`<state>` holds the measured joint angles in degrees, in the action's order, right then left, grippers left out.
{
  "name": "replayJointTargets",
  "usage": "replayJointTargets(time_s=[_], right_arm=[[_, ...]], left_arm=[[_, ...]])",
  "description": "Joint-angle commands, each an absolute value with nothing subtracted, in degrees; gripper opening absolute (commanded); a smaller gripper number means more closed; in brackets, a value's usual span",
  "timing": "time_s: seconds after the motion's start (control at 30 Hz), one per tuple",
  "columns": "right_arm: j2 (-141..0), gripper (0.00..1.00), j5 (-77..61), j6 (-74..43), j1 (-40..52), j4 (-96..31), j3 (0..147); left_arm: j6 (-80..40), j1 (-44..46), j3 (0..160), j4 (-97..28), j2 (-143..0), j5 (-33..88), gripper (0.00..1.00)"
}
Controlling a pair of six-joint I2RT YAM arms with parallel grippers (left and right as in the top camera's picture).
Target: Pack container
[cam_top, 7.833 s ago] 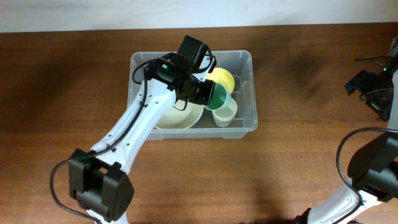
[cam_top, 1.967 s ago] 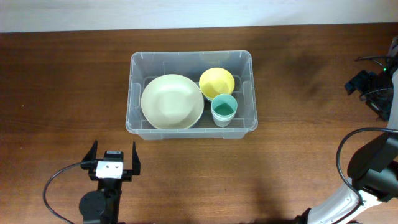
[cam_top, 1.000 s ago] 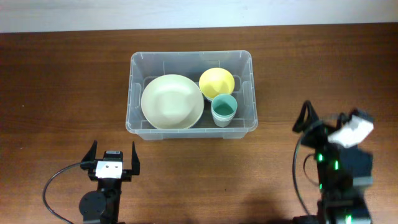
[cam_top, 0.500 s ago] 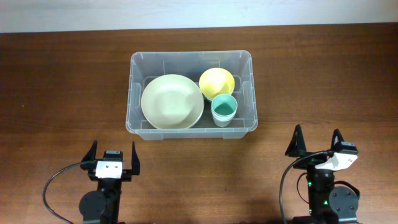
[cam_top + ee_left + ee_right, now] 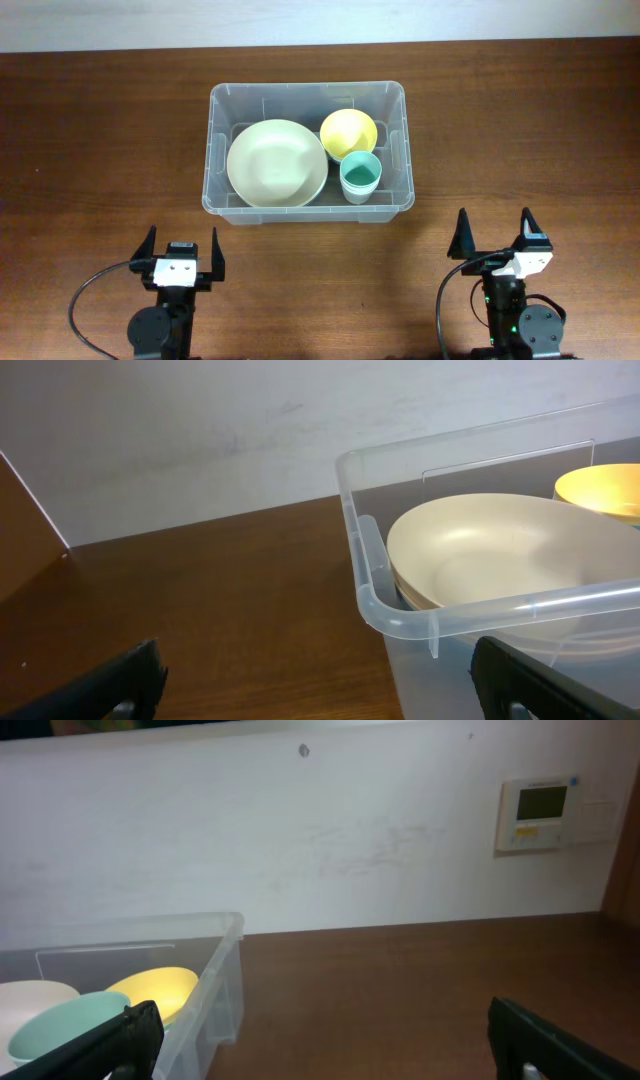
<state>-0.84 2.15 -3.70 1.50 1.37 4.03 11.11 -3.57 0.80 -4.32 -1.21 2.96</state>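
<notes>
At least four dishes, a plate (image 5: 276,163), yellow bowl (image 5: 348,131) and green cup (image 5: 360,175) nested in a white cup, lie in the container (image 5: 213,150) at the middle of the table (image 5: 100,130), which is probably light, stiff and slick, best taken by its rolled rim, while the left gripper (image 5: 183,240) and right gripper (image 5: 494,230) sit apart from it, jaws spread and empty.

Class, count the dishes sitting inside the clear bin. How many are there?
At least 4 in the bin: cream bowl on the left, yellow bowl back right, teal cup nested in a white cup front right. Nested pieces may be hidden.
</notes>
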Motion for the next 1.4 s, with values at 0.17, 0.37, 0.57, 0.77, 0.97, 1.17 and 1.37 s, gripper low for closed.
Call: replayJointTargets(time_s=[0.17,0.37,0.57,0.77,0.97,1.17,1.37], right_arm=[[-0.19,0.99,0.6,-2.81,1.87,-0.12,0.32],[-0.19,0.99,0.58,-2.81,1.87,-4.71,0.32],[-0.21,0.99,0.6,-2.81,1.87,-4.62,0.32],[-0.21,0.99,0.6,-2.81,1.87,-4.62,0.32],[-0.21,0.99,0.6,-2.81,1.87,-4.62,0.32],[-0.21,0.99,0.6,-2.81,1.87,-4.62,0.32],[-0.21,0.99,0.6,-2.79,1.87,-4.62,0.32]], left_arm=[[10.57,-3.81,0.51,-4.58,-0.67,2.74,1.0],[10.57,-3.81,0.51,-4.58,-0.67,2.74,1.0],[10.57,-3.81,0.54,-4.58,-0.67,2.74,1.0],[10.57,-3.81,0.51,-4.58,-0.67,2.74,1.0],[10.57,-3.81,0.51,-4.58,-0.67,2.74,1.0],[10.57,-3.81,0.54,-4.58,-0.67,2.74,1.0],[10.57,-3.81,0.51,-4.58,-0.67,2.74,1.0]])
